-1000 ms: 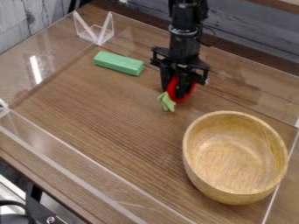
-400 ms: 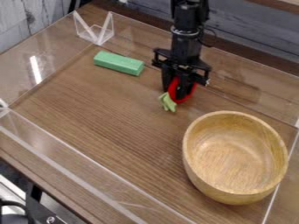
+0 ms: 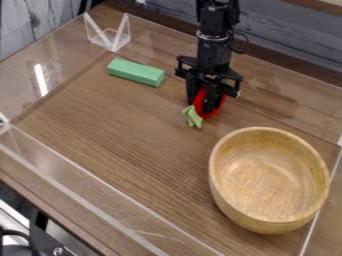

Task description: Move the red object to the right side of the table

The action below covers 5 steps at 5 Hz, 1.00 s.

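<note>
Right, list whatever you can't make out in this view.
- End effector fingertips: small and dark in the camera view, merging with the arm's shadowy parts; their exact contact can't be told.
- Red egg-shaped toy: partly covered by the end effector, so its full outline is hidden.
- Black cables: cut off by the left edge.
- Tabletop under the tan bowl: hidden by it.

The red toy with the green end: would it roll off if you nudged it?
The red toy would probably roll, since its sides look smooth and rounded, though the green stub may make it swing in a curve. Its slight sheen suggests it could be a bit slippery. It looks small, so I'd guess it's light.
</note>
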{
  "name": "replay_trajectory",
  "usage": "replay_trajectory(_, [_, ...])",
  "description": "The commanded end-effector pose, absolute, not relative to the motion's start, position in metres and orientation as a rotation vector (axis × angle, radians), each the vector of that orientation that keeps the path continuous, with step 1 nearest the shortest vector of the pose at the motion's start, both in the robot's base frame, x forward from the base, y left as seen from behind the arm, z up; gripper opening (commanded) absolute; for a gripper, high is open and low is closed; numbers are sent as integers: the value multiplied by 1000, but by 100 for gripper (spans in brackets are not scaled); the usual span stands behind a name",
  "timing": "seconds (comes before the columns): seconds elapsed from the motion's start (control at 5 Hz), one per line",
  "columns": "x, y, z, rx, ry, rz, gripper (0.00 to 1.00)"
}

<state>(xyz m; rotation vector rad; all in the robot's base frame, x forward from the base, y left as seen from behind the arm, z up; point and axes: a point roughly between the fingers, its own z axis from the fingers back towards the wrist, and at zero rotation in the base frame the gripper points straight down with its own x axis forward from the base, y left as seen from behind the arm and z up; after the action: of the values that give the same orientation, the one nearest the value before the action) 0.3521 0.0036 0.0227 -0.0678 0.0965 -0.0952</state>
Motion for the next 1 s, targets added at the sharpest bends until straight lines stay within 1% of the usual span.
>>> replay_trajectory(0.0, [362,-6,27,-69,57,-133,0])
replay_trajectory(0.8, [362,-16,21,-88,81,-161,0])
